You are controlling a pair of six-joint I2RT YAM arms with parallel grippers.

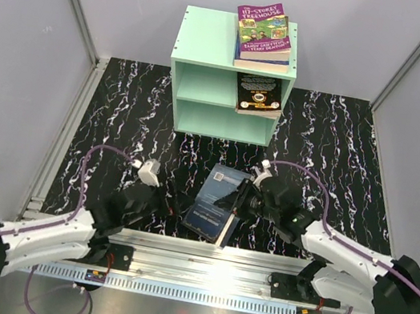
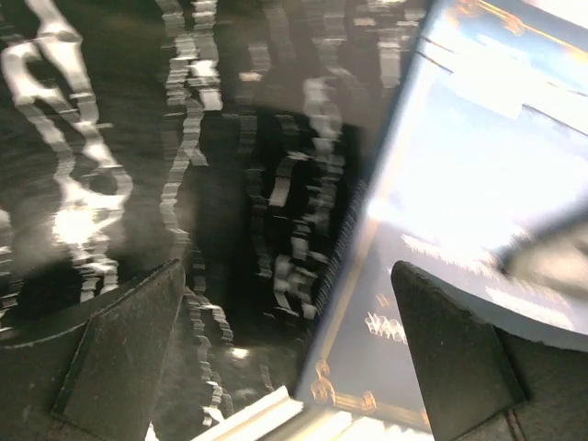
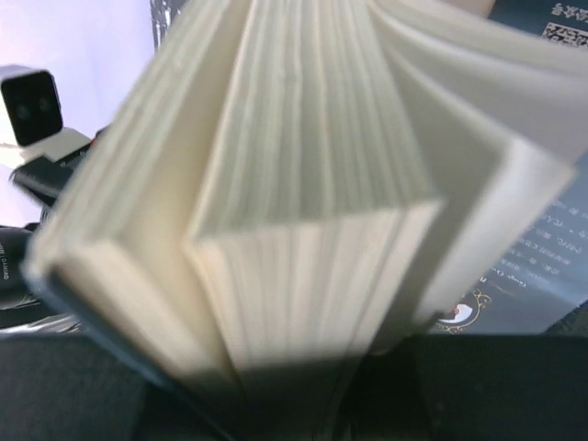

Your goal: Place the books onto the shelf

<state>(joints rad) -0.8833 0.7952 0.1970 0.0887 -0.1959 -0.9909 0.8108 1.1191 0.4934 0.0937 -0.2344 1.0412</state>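
Black marbled table (image 1: 119,117), book (image 3: 303,230) in right gripper (image 1: 244,201)

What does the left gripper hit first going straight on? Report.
Likely the blue book: the open fingers of the left gripper straddle its edge, one facing the cover, the other bare table. Depth unclear.

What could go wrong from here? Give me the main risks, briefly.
1. The right gripper pinches the held book with its pages fanned apart. It may grip only some pages, so the book could flop open or slip.
2. The black book juts tilted out of the shelf at its upper compartment. Sliding another in could knock it out.
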